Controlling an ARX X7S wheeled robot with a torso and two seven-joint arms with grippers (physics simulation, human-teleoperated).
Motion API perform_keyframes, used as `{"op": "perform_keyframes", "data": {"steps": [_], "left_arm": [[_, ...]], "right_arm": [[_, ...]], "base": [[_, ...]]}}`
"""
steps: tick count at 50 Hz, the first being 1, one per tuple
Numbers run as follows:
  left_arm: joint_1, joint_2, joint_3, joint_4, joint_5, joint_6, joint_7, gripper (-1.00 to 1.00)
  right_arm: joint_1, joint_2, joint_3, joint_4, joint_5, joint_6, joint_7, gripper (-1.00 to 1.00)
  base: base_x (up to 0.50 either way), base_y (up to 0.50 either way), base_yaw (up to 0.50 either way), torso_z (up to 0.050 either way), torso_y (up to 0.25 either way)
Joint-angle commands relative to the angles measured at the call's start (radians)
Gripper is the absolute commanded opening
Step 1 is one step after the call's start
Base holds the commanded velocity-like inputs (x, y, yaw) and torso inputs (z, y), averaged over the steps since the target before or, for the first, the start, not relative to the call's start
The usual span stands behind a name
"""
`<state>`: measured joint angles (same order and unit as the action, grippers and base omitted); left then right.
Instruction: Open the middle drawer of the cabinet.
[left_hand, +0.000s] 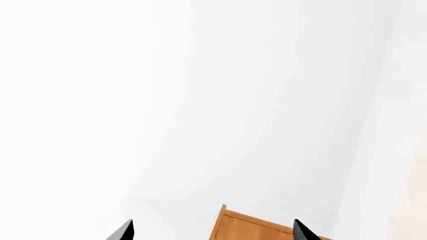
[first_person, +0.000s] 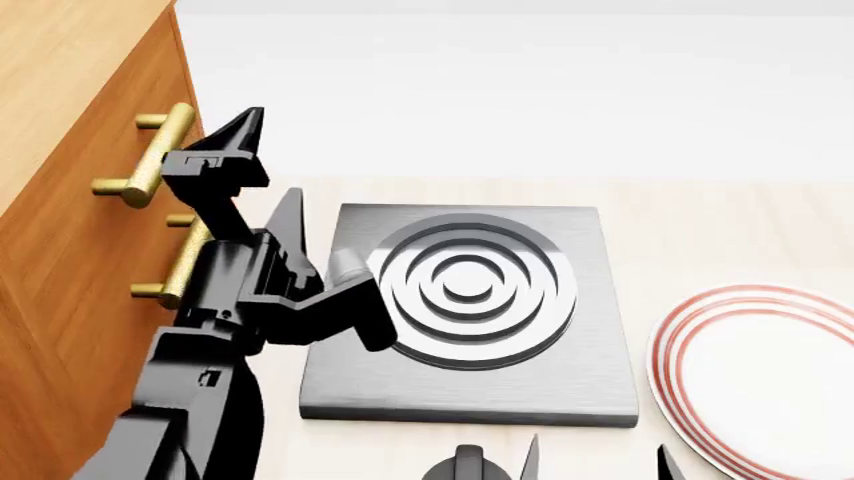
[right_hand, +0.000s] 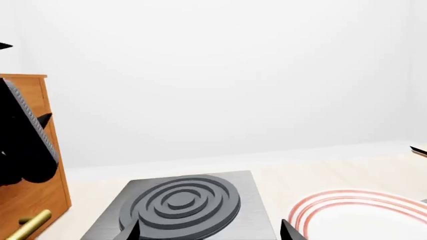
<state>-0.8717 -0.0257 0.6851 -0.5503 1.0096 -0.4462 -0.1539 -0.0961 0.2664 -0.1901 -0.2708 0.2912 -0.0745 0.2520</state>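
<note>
The orange-brown cabinet (first_person: 60, 90) stands at the left of the head view, its front facing the counter. Two brass bar handles show: the top drawer's handle (first_person: 144, 160), and below it the middle drawer's handle (first_person: 167, 280), partly hidden by my left arm. No drawer front stands out from the others. My left gripper (first_person: 264, 175) is open and empty, pointing up, just in front of the top handle and apart from it. In the left wrist view, the left gripper (left_hand: 213, 231) frames the cabinet's top corner (left_hand: 257, 227). My right gripper (first_person: 597, 462) hangs open and empty over the counter's near edge.
A black hotplate (first_person: 467, 300) with concentric rings lies beside the cabinet, right of my left arm. A white plate with red rim rings (first_person: 754, 375) sits at the right. The right wrist view shows the hotplate (right_hand: 180, 200), the plate (right_hand: 353, 212) and the cabinet (right_hand: 40, 200).
</note>
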Motion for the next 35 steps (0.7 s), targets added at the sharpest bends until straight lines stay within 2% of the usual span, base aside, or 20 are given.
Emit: {"op": "perform_keyframes", "data": {"steps": [1, 9, 27, 35], "left_arm": [[-0.047, 0.021, 0.051, -0.195, -0.11, 0.028, -0.108, 1.0], [-0.095, 0.024, 0.164, -0.326, -0.263, 0.055, -0.222, 1.0], [-0.222, 0.025, 0.709, -0.529, -0.869, 0.053, -0.457, 1.0], [-0.235, 0.026, 0.837, -0.542, -1.011, 0.062, -0.494, 1.0]], "right_arm": [[-0.001, 0.004, -0.003, -0.002, 0.003, -0.002, 0.005, 1.0], [0.0, 0.006, -0.005, 0.001, 0.005, -0.006, 0.006, 1.0], [0.004, 0.011, -0.008, 0.008, 0.015, -0.011, 0.009, 1.0], [0.004, 0.014, -0.007, 0.008, 0.017, -0.013, 0.013, 1.0]], "base": [[0.0, 0.0, 0.0, 0.0, 0.0], [0.0, 0.0, 0.0, 0.0, 0.0], [0.0, 0.0, 0.0, 0.0, 0.0], [0.0, 0.0, 0.0, 0.0, 0.0]]}}
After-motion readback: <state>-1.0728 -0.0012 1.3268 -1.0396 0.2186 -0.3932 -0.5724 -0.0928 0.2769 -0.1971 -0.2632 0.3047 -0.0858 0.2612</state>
